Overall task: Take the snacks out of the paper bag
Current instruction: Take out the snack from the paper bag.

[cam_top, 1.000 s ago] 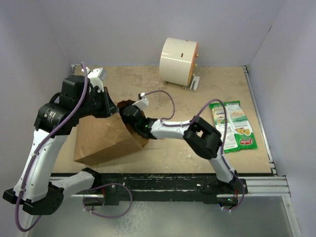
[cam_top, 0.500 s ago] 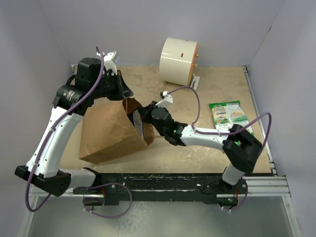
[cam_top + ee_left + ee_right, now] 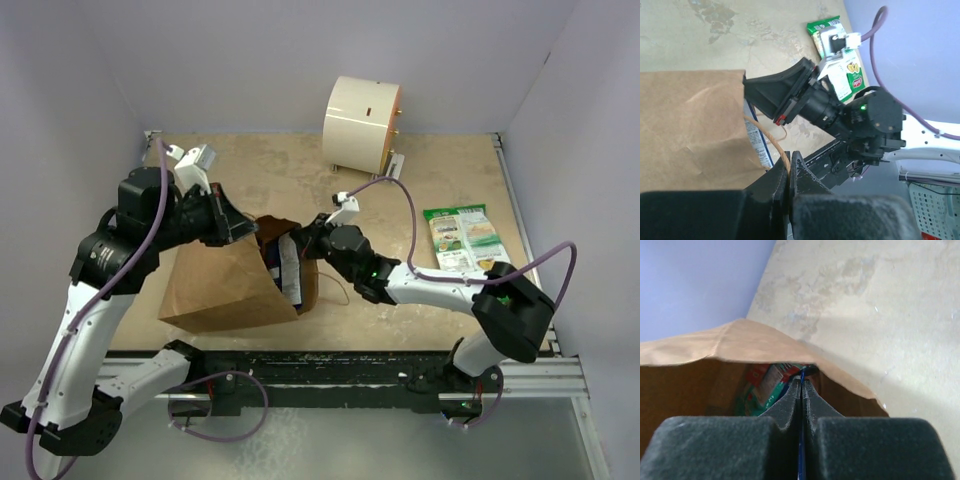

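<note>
The brown paper bag (image 3: 220, 285) lies on its side with its mouth toward the right. My left gripper (image 3: 250, 230) is shut on the bag's twisted handle (image 3: 782, 155) and holds the upper rim of the mouth up. My right gripper (image 3: 300, 250) is at the mouth, shut on the thin edge of a blue-and-white packet (image 3: 290, 272) that is still mostly inside the bag. In the right wrist view the jaws (image 3: 801, 385) pinch a blue edge, with red and teal packets (image 3: 765, 387) deeper inside. Two green-and-white packets (image 3: 465, 240) lie on the table at the right.
A cream cylinder (image 3: 360, 125) stands on its side at the back centre. The enclosure's walls close in the left, back and right. A metal rail (image 3: 520, 230) runs along the table's right edge, close to the green packets.
My right gripper has drawn back from inside the bag to its mouth, bringing the blue-and-white packet with it. My left arm shifted while holding the handle, and the bag settled lower.
</note>
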Robot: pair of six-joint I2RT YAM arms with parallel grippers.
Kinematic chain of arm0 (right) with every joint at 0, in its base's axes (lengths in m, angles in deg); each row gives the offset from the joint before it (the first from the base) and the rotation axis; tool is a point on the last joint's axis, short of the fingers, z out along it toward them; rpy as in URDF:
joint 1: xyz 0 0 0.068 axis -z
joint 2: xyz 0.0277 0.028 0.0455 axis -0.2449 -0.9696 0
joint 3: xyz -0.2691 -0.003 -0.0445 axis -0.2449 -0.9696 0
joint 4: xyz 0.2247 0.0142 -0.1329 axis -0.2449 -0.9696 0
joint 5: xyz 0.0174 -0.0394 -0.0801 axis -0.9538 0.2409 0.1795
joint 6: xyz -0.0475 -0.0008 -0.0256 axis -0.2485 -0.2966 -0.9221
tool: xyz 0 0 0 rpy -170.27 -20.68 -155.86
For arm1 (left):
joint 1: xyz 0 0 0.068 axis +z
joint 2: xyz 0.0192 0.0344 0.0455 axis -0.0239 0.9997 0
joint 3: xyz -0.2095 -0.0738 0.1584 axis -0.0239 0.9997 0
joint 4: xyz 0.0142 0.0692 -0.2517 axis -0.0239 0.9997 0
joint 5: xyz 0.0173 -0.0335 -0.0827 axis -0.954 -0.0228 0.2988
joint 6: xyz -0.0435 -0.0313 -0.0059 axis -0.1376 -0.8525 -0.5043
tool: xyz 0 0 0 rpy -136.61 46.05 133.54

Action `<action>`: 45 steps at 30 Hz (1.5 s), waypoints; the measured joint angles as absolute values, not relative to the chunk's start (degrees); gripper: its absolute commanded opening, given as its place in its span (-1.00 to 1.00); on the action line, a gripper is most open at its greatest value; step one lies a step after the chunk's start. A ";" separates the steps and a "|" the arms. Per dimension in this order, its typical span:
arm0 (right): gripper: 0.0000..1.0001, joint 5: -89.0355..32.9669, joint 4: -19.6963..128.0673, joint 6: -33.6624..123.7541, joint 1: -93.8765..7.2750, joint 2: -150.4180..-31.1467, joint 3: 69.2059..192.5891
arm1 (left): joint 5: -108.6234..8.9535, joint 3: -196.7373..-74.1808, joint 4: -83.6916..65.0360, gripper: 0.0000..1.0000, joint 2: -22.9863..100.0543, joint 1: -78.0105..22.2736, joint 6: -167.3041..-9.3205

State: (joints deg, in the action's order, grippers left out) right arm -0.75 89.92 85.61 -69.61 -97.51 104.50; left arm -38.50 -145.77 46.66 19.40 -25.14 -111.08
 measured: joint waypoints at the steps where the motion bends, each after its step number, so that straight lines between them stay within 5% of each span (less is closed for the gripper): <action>1: -0.93 -1.06 89.87 86.09 -69.61 -97.56 103.62 | -38.59 -145.77 46.60 -1.00 19.07 -25.14 -111.50; 15: -0.12 -9.65 79.75 91.57 -68.63 -100.09 102.77 | -39.94 -147.43 46.77 -1.00 19.90 -25.14 -113.33; 26: 0.08 -15.81 77.68 99.42 -70.09 -96.57 99.03 | -40.05 -149.15 47.71 -1.00 21.67 -25.14 -112.92; 31: -0.04 -17.04 78.75 103.05 -72.46 -97.14 98.31 | -39.81 -149.18 47.74 -1.00 21.85 -25.14 -112.92; 43: -0.97 -18.42 75.71 107.05 -73.85 -100.72 99.10 | -40.08 -148.08 47.71 -1.00 20.95 -25.14 -113.22; 45: -1.00 -18.42 73.87 107.07 -73.85 -100.46 99.93 | -40.40 -147.54 47.78 -1.00 20.40 -25.14 -113.29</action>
State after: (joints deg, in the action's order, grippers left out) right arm -18.42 73.87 107.07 -73.85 -100.46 99.93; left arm -40.40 -147.54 47.78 20.40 -25.14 -113.29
